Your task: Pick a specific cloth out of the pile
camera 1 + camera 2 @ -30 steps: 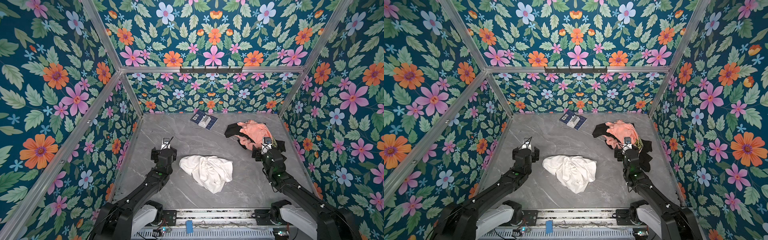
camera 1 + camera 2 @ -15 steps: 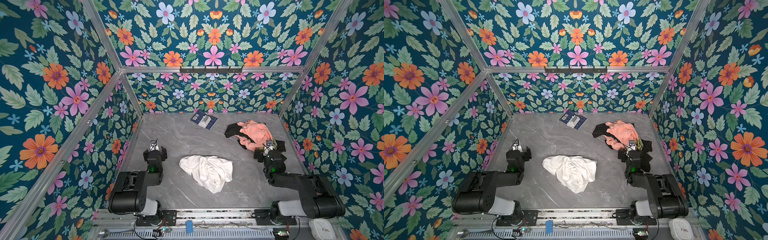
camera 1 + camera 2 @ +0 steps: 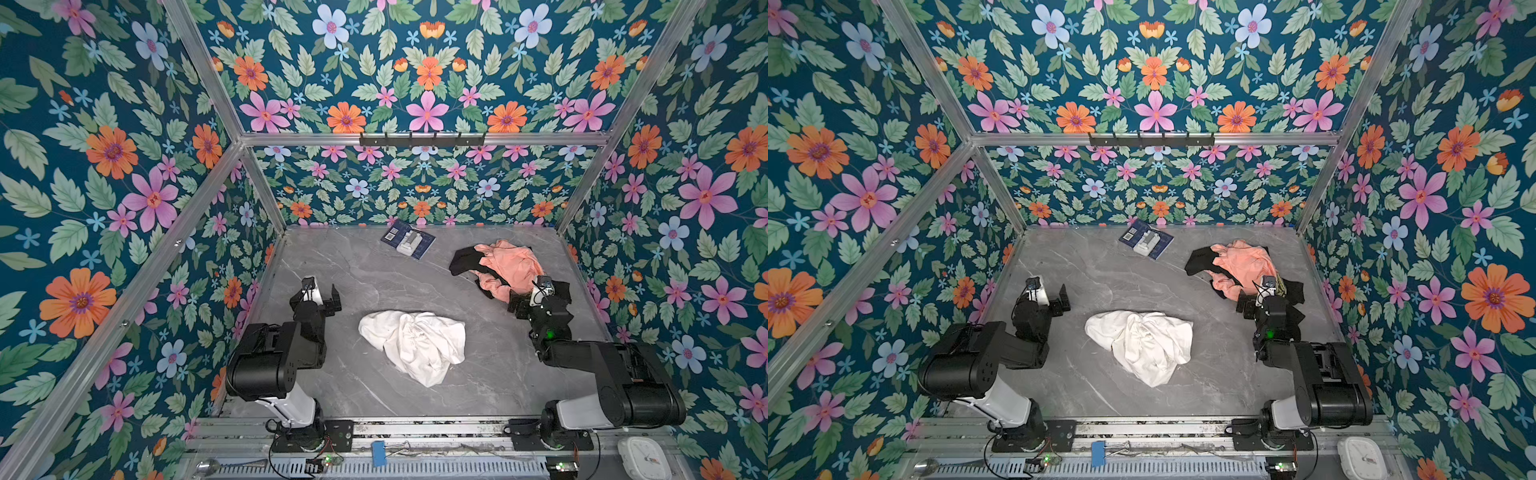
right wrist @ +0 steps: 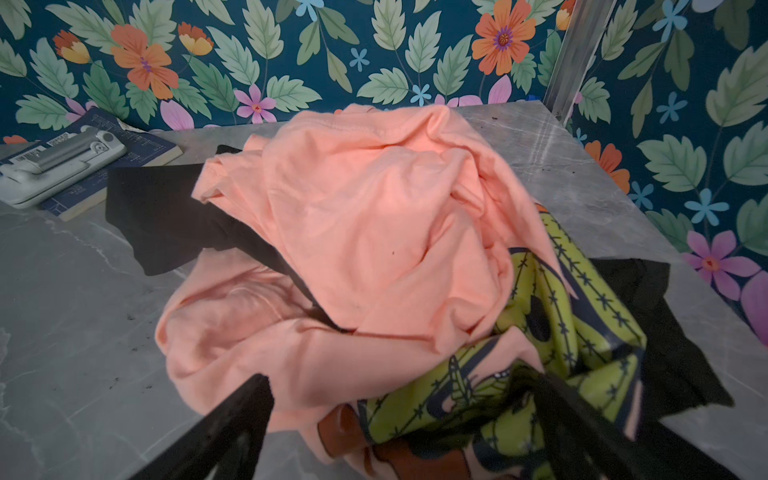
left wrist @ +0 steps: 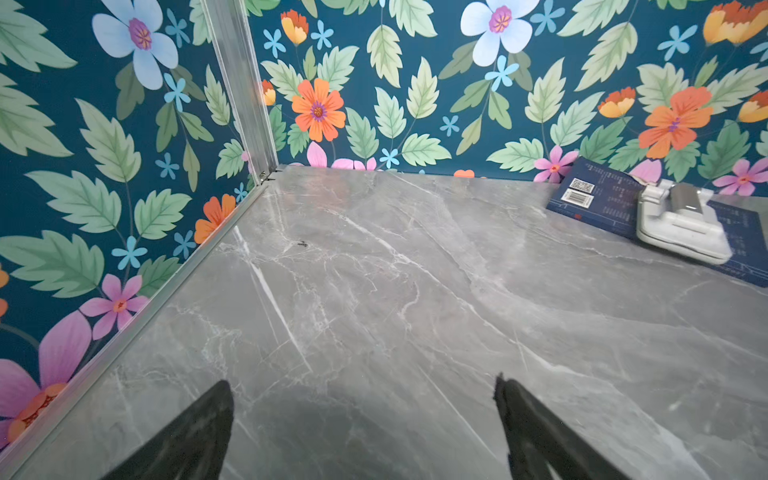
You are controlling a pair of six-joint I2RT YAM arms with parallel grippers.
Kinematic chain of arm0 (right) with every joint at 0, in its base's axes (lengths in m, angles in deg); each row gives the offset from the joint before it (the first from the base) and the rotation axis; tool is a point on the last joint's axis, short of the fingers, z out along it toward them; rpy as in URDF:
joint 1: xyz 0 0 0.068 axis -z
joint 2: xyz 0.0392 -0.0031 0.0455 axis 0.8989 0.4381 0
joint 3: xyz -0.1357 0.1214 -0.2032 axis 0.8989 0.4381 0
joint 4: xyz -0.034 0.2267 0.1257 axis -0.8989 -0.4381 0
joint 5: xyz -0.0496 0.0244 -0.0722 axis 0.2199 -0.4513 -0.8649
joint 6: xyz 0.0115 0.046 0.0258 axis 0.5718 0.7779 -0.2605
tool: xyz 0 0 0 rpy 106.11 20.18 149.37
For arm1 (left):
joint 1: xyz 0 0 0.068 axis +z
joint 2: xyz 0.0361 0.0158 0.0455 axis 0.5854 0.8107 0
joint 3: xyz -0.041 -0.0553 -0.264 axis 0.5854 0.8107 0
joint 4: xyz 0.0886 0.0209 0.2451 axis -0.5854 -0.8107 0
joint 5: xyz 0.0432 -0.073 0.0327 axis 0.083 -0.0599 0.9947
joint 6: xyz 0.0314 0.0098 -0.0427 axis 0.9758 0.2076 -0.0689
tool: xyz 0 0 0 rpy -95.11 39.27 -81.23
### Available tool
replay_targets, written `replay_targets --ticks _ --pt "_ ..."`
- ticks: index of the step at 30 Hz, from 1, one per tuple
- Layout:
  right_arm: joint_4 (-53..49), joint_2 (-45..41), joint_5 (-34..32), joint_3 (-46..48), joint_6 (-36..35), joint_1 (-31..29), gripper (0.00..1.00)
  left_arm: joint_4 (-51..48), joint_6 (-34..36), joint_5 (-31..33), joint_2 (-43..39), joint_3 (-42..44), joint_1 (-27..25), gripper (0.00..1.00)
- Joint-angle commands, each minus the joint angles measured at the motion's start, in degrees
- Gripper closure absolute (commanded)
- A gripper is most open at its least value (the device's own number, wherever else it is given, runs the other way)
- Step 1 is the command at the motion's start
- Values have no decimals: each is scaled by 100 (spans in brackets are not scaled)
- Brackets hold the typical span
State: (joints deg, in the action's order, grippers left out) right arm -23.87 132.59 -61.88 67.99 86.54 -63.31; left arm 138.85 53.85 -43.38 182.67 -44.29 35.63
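Lying mid-frame on the surface (image 3: 353, 266), apart from the pile (image 3: 507, 266) at upper right, the cloth (image 3: 413, 347) looks soft and light, best pinched at a raised fold; left fingers (image 5: 195, 432) and right fingers (image 4: 232, 424) are spread, empty.

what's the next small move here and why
Probably none beyond parking the arms: the white cloth lies alone, apart from the pile, and the left gripper and right gripper are both open.
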Motion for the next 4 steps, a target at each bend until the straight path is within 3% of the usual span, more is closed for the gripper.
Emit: replay_targets --ticks 1,4 --pt "-28 6 94 -16 82 -5 1 27 84 -273 13 -24 21 0" --pt "-20 -4 94 -16 82 -1 1 87 112 -216 -39 76 2 0"
